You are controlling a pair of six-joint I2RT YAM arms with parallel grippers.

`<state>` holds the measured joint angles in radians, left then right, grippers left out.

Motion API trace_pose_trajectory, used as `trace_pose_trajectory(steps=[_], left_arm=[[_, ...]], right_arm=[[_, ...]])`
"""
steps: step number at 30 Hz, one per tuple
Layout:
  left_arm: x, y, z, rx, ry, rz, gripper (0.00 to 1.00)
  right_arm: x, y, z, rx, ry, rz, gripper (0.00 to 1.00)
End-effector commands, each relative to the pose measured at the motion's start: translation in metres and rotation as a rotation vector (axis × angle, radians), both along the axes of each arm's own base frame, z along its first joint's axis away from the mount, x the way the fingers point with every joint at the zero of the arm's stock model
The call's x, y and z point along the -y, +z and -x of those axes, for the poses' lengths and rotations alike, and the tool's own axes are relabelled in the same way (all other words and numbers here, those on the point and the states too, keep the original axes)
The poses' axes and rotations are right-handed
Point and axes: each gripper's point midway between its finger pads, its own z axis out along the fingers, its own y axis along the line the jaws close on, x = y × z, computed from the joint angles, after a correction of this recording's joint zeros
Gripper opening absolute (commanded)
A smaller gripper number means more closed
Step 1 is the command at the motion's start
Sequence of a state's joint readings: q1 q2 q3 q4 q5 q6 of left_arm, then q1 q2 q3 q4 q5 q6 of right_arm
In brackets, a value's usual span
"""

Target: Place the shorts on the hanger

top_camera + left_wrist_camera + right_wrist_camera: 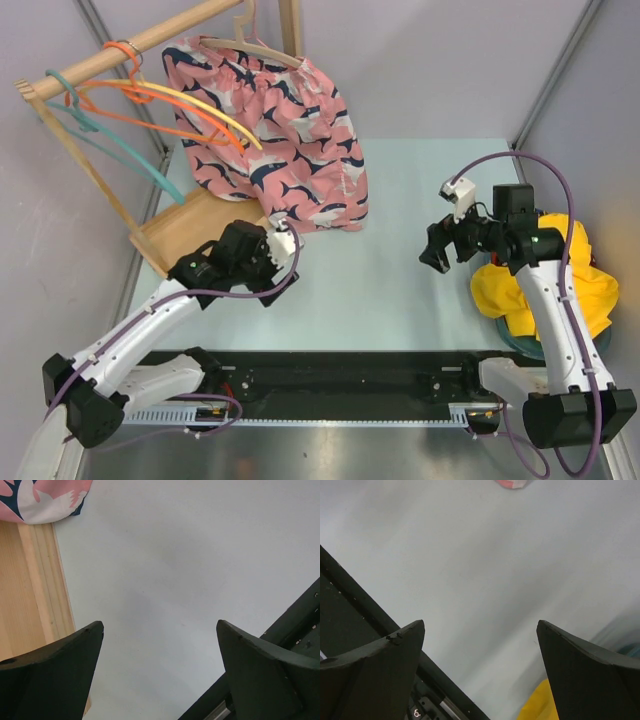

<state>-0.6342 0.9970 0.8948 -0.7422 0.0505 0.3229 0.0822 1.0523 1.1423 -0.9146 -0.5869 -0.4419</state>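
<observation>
Right gripper up close, jaws spread wide, nothing between them, over the smooth pale table. Just beside it, toward the right edge, the bright yellow shorts sit in a soft, crumpled heap, partly behind that arm. Left gripper is agape and empty too, near the wooden rack base. Well apart, up on the round wooden rail, hangs the thin pale-yellow hanger, arms curved, beside whale-print pink shorts.
</observation>
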Motion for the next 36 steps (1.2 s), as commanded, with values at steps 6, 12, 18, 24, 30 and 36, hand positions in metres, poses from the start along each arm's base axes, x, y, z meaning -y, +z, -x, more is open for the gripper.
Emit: trace_pose_trajectory(steps=[6, 12, 18, 24, 30, 36], left_arm=[[0.004, 0.027, -0.010, 0.058, -0.104, -0.044, 1.00], [0.023, 0.059, -0.012, 0.063, -0.215, -0.013, 1.00], [0.048, 0.082, -0.005, 0.059, -0.322, 0.063, 1.00], [0.062, 0.074, 0.005, 0.065, -0.384, 0.026, 1.00], [0.073, 0.068, 0.012, 0.059, -0.422, 0.017, 1.00], [0.078, 0.063, 0.009, 0.044, -0.407, 0.016, 1.00]], right_arm=[[0.029, 0.013, -0.013, 0.049, -0.143, -0.013, 1.00], [0.066, 0.020, -0.023, 0.057, -0.280, -0.026, 1.00], [0.126, 0.016, -0.017, 0.015, -0.412, 0.080, 1.00], [0.217, -0.003, 0.011, -0.066, -0.636, 0.243, 1.00], [0.272, -0.034, 0.038, -0.205, -0.735, 0.294, 1.00], [0.266, -0.060, 0.027, -0.308, -0.750, 0.181, 1.00]])
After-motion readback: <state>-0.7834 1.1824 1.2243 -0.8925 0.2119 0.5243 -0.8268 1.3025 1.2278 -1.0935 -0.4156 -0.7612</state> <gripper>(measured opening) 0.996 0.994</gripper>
